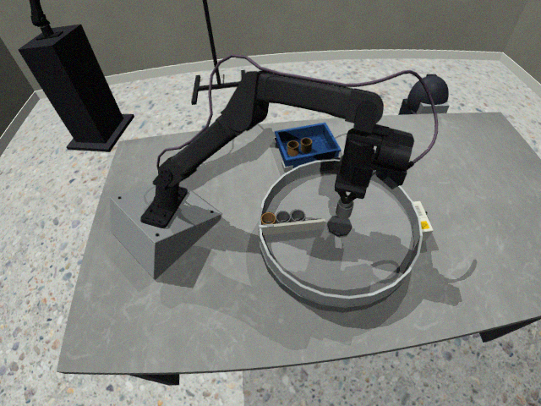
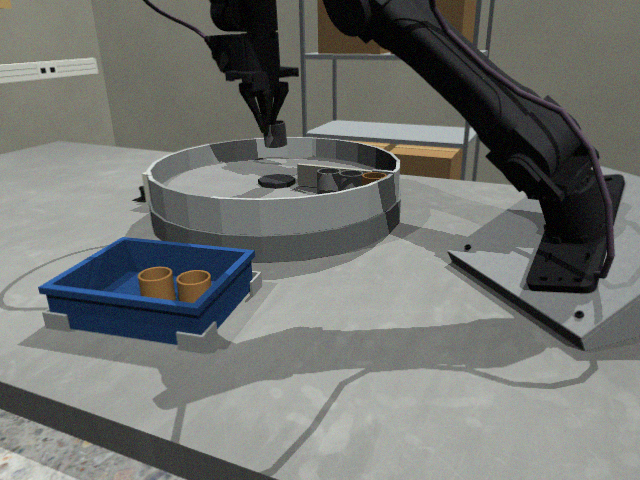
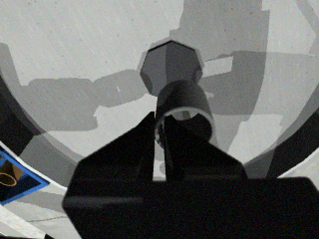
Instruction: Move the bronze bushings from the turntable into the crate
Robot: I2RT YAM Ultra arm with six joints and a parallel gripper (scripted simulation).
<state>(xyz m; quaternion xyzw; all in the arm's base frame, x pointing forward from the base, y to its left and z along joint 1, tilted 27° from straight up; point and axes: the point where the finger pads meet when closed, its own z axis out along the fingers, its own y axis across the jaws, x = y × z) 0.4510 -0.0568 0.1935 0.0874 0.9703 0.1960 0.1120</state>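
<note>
- while one bronze bushing (image 1: 266, 220) (image 2: 374, 179) waits on the turntable (image 1: 347, 294) (image 2: 268, 212) (image 3: 27, 149), two crate bushings (image 1: 292, 151) (image 2: 156, 287), also bronze, stand in the crate (image 1: 301, 128) (image 2: 85, 297) (image 3: 37, 185); sorting appears well advanced.
- end effector (image 1: 346, 199) (image 2: 266, 129) (image 3: 159, 119): fingers clamped on the wall of a grey bushing (image 1: 344, 210) (image 2: 277, 134) (image 3: 184, 95), one inside its bore, one outside; seemingly steel, held above the turntable.
- step in hand, as judged: a steel piece lifted aside; next move, lower it upright inside the rim, release, then fetch the remaining bronze.
- two steel bushings (image 1: 282, 216) (image 2: 328, 181): dull grey open cylinders, beside the bronze one along a pale straight fence (image 1: 292, 227) (image 2: 307, 178).
- hub (image 1: 340, 226) (image 2: 276, 180) (image 3: 169, 65): dark, faceted, low.
- crate: blue, rectangular, lipped; worktop (image 1: 210, 315) (image 2: 387, 418): mottled grey.
</note>
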